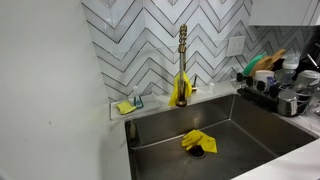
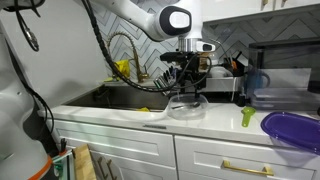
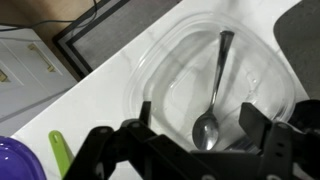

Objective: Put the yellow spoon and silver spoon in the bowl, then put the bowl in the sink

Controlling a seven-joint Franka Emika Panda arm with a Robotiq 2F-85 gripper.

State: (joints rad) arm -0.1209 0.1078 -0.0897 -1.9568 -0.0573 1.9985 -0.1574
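The clear glass bowl (image 3: pixel 165 60) stands on the white counter, to the right of the sink (image 2: pixel 112 97) in an exterior view. The silver spoon (image 3: pixel 219 70) lies inside it, scoop end toward me. My gripper (image 3: pixel 198 115) hangs just over the bowl (image 2: pixel 187 106) and is open. Its dark fingers (image 3: pixel 146 112) stand on either side of the spoon's scoop without touching it. The yellow spoon (image 3: pixel 60 155), yellow-green in colour, lies on the counter outside the bowl, on its right in an exterior view (image 2: pixel 247 117). The steel sink (image 1: pixel 250 125) holds no bowl.
A yellow glove (image 1: pixel 197 141) lies over the sink's drain. The brass faucet (image 1: pixel 183 50) stands behind the basin. A black dish rack (image 1: pixel 275 90) full of dishes sits beside the sink. A purple bowl (image 2: pixel 290 130) stands at the counter's front edge.
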